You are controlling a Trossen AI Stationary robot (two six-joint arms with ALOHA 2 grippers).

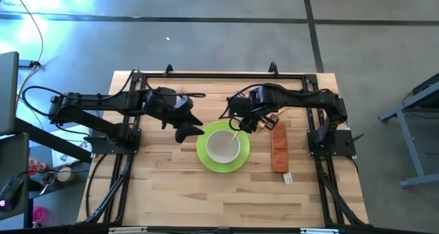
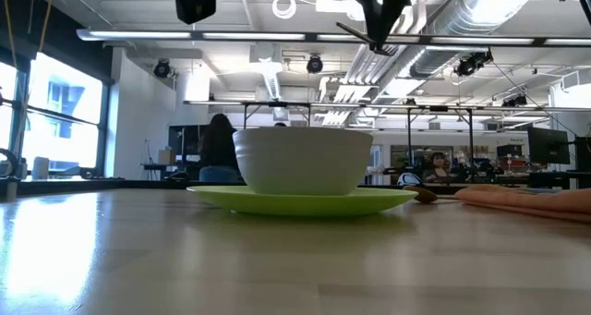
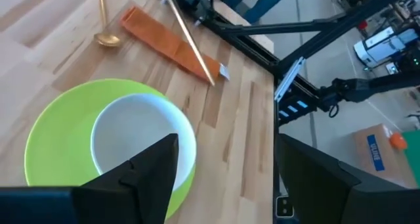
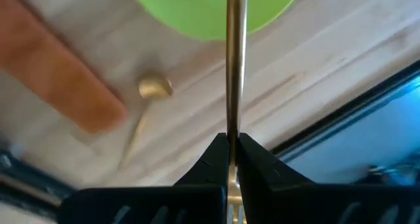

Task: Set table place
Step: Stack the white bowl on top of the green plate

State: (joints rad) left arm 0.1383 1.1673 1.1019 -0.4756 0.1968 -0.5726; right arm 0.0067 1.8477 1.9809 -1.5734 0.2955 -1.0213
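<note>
A white bowl (image 1: 223, 147) stands in a lime-green plate (image 1: 204, 151) on the table's middle. A gold spoon (image 4: 155, 87) lies on the wood between the plate and an orange-brown strip (image 1: 279, 146). My right gripper (image 1: 245, 121) hovers just beyond the plate's far right rim, shut on a thin gold fork (image 4: 235, 46). My left gripper (image 1: 186, 129) is open and empty above the plate's far left rim; in its wrist view (image 3: 226, 178) its left finger overlaps the bowl (image 3: 134, 138). My right gripper pinches the fork's thin shaft (image 4: 232, 133) between its two fingertips. The shaft runs straight on past the fingers, along them, out over the plate (image 4: 197, 14). The fork is lifted clear of the table and slants toward the bowl (image 1: 235, 136).
The table's black rail frame (image 1: 219, 76) runs along the edges, with both arm bases at the left and right sides. Bare wood lies in front of the plate (image 1: 219, 193). The strip has a small white tag (image 1: 287, 178) at its near end.
</note>
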